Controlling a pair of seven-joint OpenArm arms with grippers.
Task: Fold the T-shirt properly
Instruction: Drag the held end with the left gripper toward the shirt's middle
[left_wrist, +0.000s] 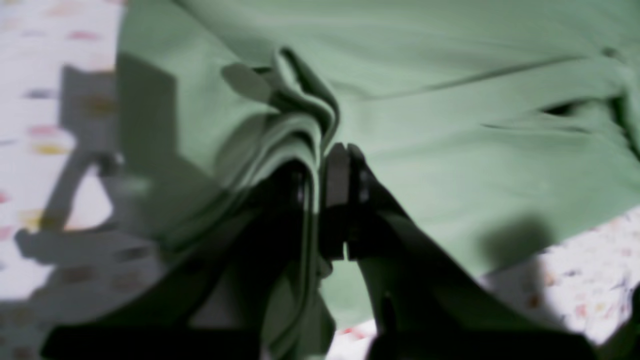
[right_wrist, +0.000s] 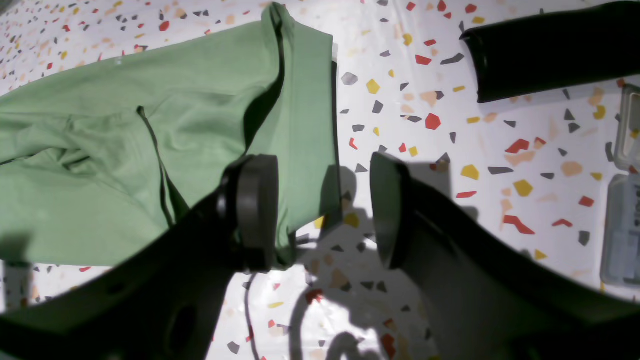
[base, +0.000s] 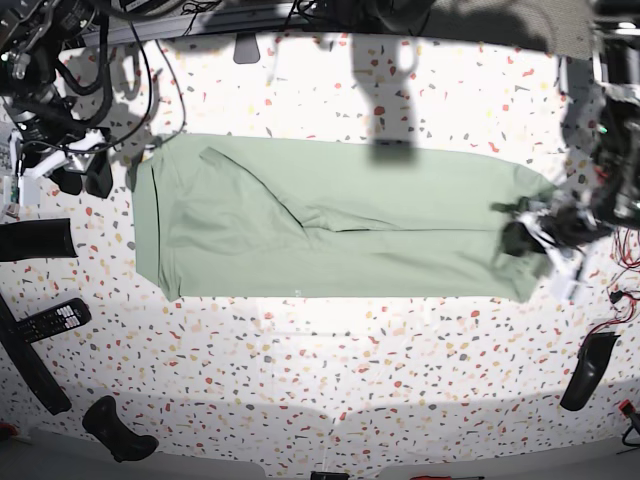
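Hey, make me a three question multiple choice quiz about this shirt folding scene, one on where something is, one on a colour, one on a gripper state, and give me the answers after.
1. Where does the T-shirt lie?
A. spread lengthwise across the speckled table
B. hanging off the table's front edge
C. balled up in a corner

2. What colour is the T-shirt?
A. navy
B. pale green
C. white

3. How is the left gripper?
A. wide open above bare table
B. out of sight
C. shut on a bunch of T-shirt fabric

Answers:
1 A, the base view shows it stretched out flat.
2 B, every view shows it green.
3 C, its wrist view shows fabric pinched between closed jaws, while the right gripper stands open.
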